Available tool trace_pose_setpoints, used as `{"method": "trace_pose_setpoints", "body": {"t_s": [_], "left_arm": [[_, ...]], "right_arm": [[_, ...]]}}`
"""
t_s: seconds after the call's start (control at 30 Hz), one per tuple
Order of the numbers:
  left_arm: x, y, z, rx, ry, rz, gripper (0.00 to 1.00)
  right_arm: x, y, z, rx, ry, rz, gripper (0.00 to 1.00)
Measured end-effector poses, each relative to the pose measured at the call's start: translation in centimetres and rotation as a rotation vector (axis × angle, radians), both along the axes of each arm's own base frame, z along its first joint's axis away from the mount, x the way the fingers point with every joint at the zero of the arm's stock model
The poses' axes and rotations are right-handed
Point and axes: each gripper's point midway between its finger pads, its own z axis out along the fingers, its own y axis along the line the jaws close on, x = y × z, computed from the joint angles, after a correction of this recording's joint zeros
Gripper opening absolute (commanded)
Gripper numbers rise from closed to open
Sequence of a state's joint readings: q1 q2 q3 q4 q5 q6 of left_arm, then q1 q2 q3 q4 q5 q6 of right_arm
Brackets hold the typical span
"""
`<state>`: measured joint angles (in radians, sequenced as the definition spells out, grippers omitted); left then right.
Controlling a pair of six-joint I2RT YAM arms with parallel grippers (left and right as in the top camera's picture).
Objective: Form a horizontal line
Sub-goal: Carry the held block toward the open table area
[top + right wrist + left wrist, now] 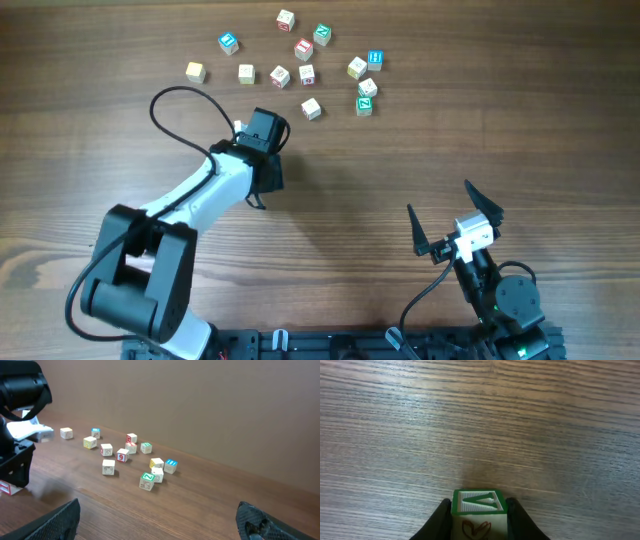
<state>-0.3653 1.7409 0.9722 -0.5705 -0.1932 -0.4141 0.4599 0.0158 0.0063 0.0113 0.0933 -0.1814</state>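
The horizontal line: did we find it formed?

Not as a line, no. We saw only a loose row of four pale cubes on the far part of the table. They lay side by side, but each was apart from the next and none were touching.

And the green-faced cube?

We found it away from that row, clamped in the left gripper. In the wrist view the dark fingers pressed against its two sides. Its green face was turned sideways, with a brown drawing on the face toward the camera. We could not tell whether it rested on the wood or hung just above it.

Where was that gripper relative to the row?

From overhead it was on the robot's side of the row, near it but apart, opposite the row's inner cubes.

And the other arm?

The right gripper had its jaws spread wide and held nothing. It was well apart from the row, low on the right by the robot's base.

Anything else around?

We saw more letter cubes scattered behind and to the right of the row, some with green, blue or red faces.
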Motion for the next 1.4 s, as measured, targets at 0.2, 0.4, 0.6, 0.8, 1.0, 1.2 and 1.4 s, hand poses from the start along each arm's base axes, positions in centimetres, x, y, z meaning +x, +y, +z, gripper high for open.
{"method": "trace_pose_setpoints", "body": {"t_s": [0.2,0.4,0.6,0.8,1.0,1.2,1.4], "left_arm": [[0.1,0.0,0.0,-0.003,-0.003,0.007,0.48],[0.0,-0.2,0.0,-0.015,-0.001,0.009,0.22],[0.2,-0.3,0.0,-0.020,-0.006,0.008,0.29],[0.3,-0.5,0.1,-0.029,-0.009,0.005,0.10],[0.2,-0.9,0.0,-0.032,0.010,-0.098,0.19],[0.1,-1.3,0.0,-0.045,0.016,-0.137,0.33],[-0.1,-1.8,-0.1,-0.067,0.026,-0.156,0.47]], "right_arm": [[0.0,0.0,0.0,0.000,0.000,0.000,1.00],[0.0,0.0,0.0,0.000,0.000,0.000,1.00],[0.0,0.0,0.0,0.000,0.000,0.000,1.00],[0.0,0.0,0.0,0.000,0.000,0.000,1.00],[0.0,0.0,0.0,0.000,0.000,0.000,1.00],[0.0,0.0,0.0,0.000,0.000,0.000,1.00],[0.0,0.0,0.0,0.000,0.000,0.000,1.00]]}}
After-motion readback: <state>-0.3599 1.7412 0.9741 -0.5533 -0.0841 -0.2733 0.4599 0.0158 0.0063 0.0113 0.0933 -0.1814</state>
